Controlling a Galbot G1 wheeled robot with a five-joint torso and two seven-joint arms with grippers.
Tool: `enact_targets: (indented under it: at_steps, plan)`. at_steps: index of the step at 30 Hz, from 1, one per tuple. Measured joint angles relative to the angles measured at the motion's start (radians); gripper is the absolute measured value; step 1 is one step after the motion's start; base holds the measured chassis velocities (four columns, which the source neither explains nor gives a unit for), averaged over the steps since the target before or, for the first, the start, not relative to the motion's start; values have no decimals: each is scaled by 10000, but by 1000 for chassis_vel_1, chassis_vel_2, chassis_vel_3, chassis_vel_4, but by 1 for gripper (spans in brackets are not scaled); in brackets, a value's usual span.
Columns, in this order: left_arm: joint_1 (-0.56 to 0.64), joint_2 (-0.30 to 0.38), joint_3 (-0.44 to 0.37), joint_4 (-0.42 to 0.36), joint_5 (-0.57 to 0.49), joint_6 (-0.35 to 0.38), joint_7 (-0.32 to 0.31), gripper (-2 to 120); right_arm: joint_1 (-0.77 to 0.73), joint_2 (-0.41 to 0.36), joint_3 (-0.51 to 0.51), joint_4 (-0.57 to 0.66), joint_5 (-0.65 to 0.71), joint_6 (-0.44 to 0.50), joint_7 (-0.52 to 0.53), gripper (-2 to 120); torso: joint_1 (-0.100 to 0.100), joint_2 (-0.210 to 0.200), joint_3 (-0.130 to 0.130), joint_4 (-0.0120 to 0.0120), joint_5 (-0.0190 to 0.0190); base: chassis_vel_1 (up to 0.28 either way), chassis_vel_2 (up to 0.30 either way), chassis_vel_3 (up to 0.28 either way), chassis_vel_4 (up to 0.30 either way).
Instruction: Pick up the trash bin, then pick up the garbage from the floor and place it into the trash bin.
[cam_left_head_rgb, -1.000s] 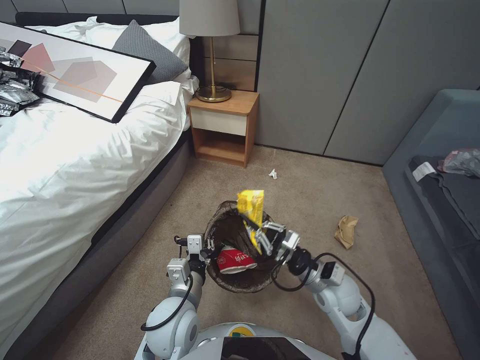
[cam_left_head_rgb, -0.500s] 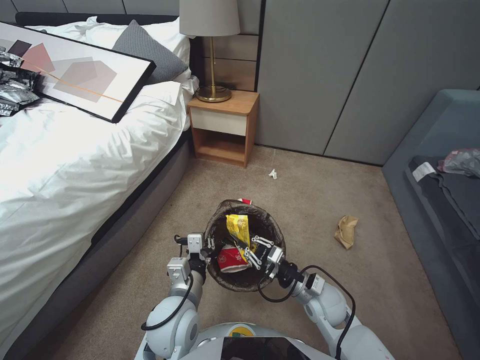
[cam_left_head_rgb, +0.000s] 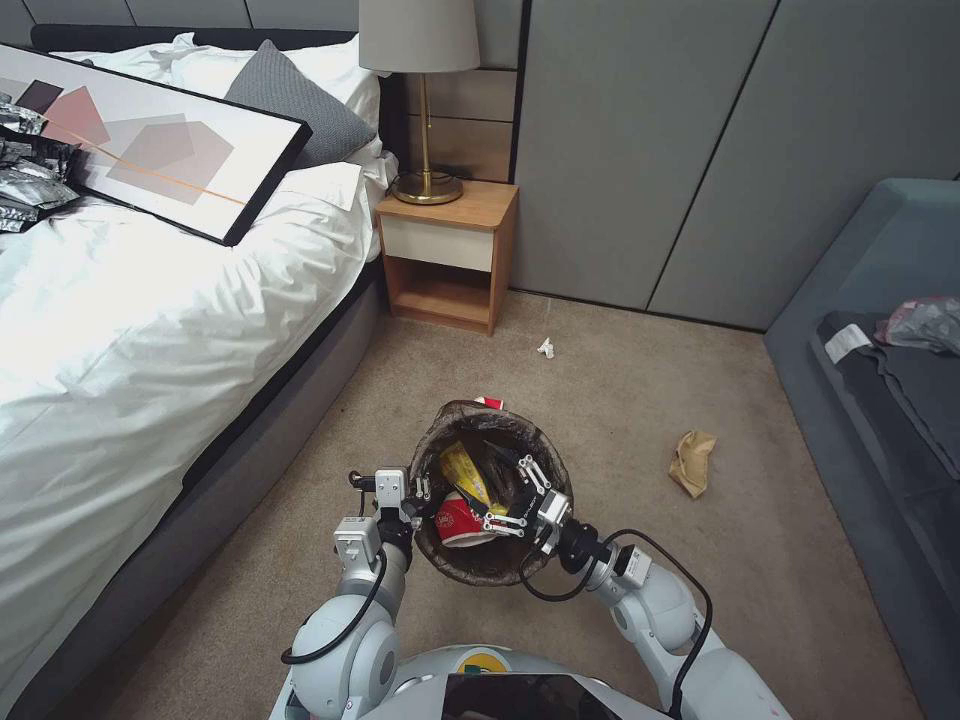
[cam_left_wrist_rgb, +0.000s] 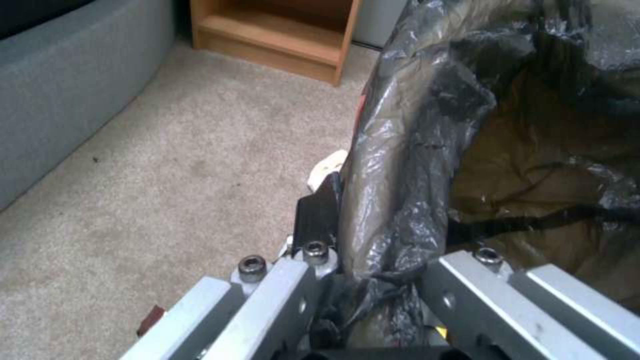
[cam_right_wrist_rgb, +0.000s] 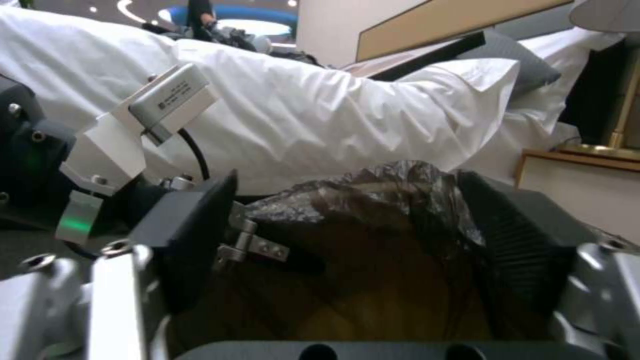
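Note:
The trash bin (cam_left_head_rgb: 452, 412), lined with a dark bag, hangs above the carpet in front of me. My left gripper (cam_left_head_rgb: 416, 494) is shut on its near-left rim; the left wrist view shows the fingers (cam_left_wrist_rgb: 293, 290) clamping the liner (cam_left_wrist_rgb: 413, 150). My right gripper (cam_left_head_rgb: 490, 483) is open over the bin's mouth, with nothing between its black pads (cam_right_wrist_rgb: 197, 235) and the liner (cam_right_wrist_rgb: 373, 200) below. Inside the bin lie a yellow wrapper (cam_left_head_rgb: 461, 468) and a red-and-white cup (cam_left_head_rgb: 458, 521). A tan paper bag (cam_left_head_rgb: 692, 460) and a white tissue (cam_left_head_rgb: 546, 348) are garbage on the floor.
The bed (cam_left_head_rgb: 120, 330) runs along the left, with a framed picture (cam_left_head_rgb: 150, 140) and glossy bags (cam_left_head_rgb: 25, 170) on it. A nightstand (cam_left_head_rgb: 448, 255) with a lamp stands at the back. A grey sofa (cam_left_head_rgb: 880, 340) on the right carries a grey plastic bag (cam_left_head_rgb: 925, 322). Open carpet lies between.
My right gripper came down with the yellow wrapper into the bin's mouth, then opened. The wrapper now lies inside. The left gripper and bin stayed put.

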Motion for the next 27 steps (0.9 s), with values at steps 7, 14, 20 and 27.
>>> enact_targets:
  at_steps: [7,14,20,27]
  plan:
    - [-15,3,-4,9,-1,-3,0,3,-26,-1,81,63,-6,34,50,100,0,0,0,0,0,0,0,0,0]
    - [-46,14,-66,63,-12,-7,0,3,-211,221,307,840,-279,270,1469,100,0,0,0,1,0,0,0,0,0]
    - [-62,27,-116,75,-25,-8,0,3,-377,348,601,1598,-643,174,2777,100,0,0,0,-1,-1,0,0,0,0]
    - [-108,37,-214,87,-109,-9,-4,3,-797,499,1250,2682,-1182,36,4502,100,0,0,0,1,-2,0,0,0,0]
